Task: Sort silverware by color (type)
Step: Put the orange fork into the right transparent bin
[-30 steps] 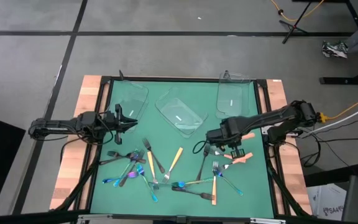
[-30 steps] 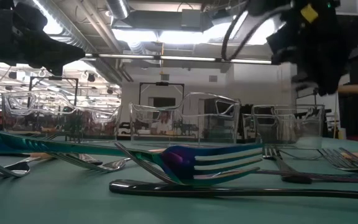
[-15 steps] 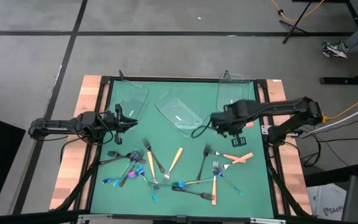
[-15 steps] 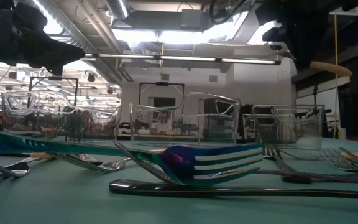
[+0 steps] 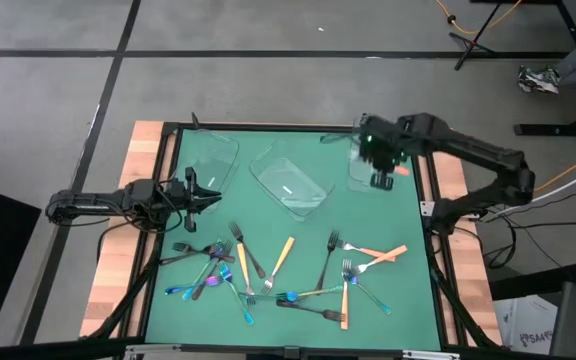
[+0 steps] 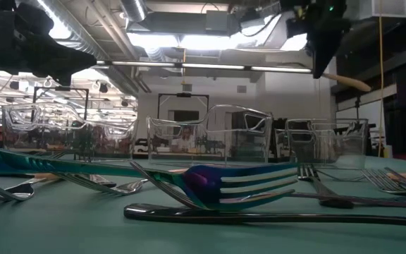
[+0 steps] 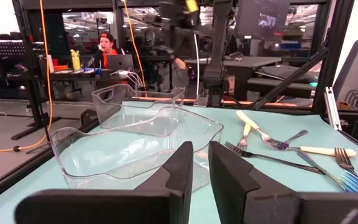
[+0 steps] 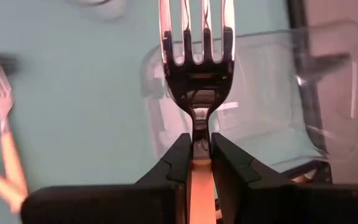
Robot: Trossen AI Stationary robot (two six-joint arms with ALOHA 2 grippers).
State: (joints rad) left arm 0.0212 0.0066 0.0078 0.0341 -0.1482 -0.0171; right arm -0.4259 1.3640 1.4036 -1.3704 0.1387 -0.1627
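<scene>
A: Fork (image 8: 196, 62) first. Where is it?

B: Pinched at the neck between the right gripper (image 8: 194, 163) fingers, silver tines pointing forward and the orange handle running back between them. In the high view the right gripper (image 5: 381, 160) hangs over the clear tray (image 5: 373, 150) at the far right corner of the green mat (image 5: 408, 300). In the low view the pale handle (image 6: 349, 81) sticks out well above the tray tops.

A: So the fork is in the air, not in the tray?

B: Yes, held above it. The right wrist view looks past the tines down into the tray (image 8: 328, 93).

A: And the left gripper (image 5: 200, 194)?

B: It waits near the left edge of the mat, just beside the far left tray (image 5: 213, 160). Its fingers (image 7: 185, 168) stand almost pressed together with a thin gap, and nothing sits between them.

A: The other silverware?

B: It lies along the near edge of the mat. One crossed pile (image 5: 218, 275) of dark, blue-purple and tan-handled pieces sits toward the near left corner. A looser group (image 5: 353, 272) lies toward the near right, with an orange-handled fork (image 5: 383, 256) at its right end. A third tray (image 5: 290, 185) stands askew between the two corner trays.
</scene>
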